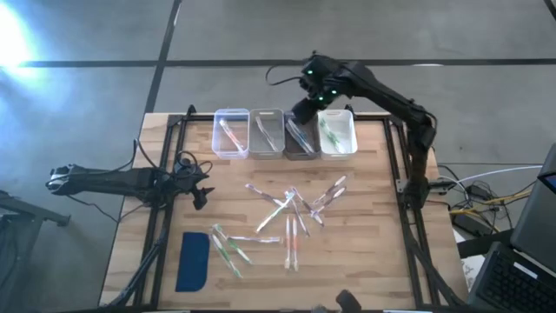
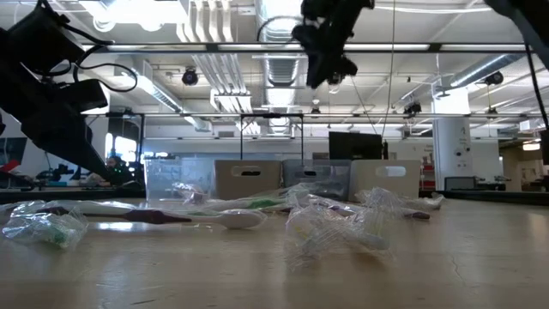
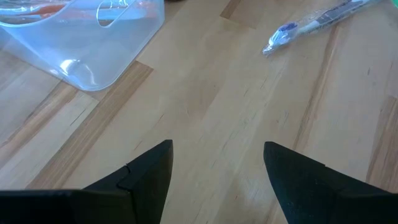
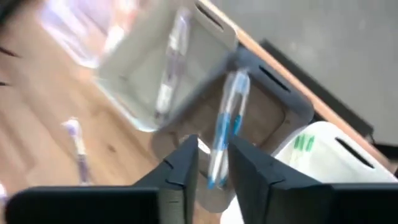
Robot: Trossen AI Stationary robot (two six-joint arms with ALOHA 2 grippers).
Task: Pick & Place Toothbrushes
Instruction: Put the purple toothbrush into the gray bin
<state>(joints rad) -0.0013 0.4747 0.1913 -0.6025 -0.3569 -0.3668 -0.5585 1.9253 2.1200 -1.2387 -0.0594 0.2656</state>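
Observation:
Several thin pale toothbrushes (image 1: 291, 213) lie scattered flat on the middle of the table, some in crinkled clear wrappers (image 2: 334, 219). Four small bins stand in a row at the far edge, each with a brush or two inside. My right gripper (image 1: 304, 111) hangs high above the dark grey bin (image 1: 300, 155), nearly shut and empty. My left gripper (image 1: 201, 193) is open and low over bare wood at the table's left, near the clear bin's corner (image 3: 93, 74); one toothbrush (image 3: 311, 25) lies ahead of it. My right gripper (image 4: 213, 165) holds nothing between its two fingers, coming from above and pointing down. The blue-accented brushes lie in the dark grey bin (image 4: 273, 112) below.
A flat dark-blue pad (image 1: 193, 259) lies near the table's near-left corner. The clear bin (image 1: 215, 135), beige bin (image 1: 267, 153) and white bin (image 1: 352, 132) flank the dark one. A black frame runs along the table's edges. Bare wood lies between the bins and the scattered brushes.

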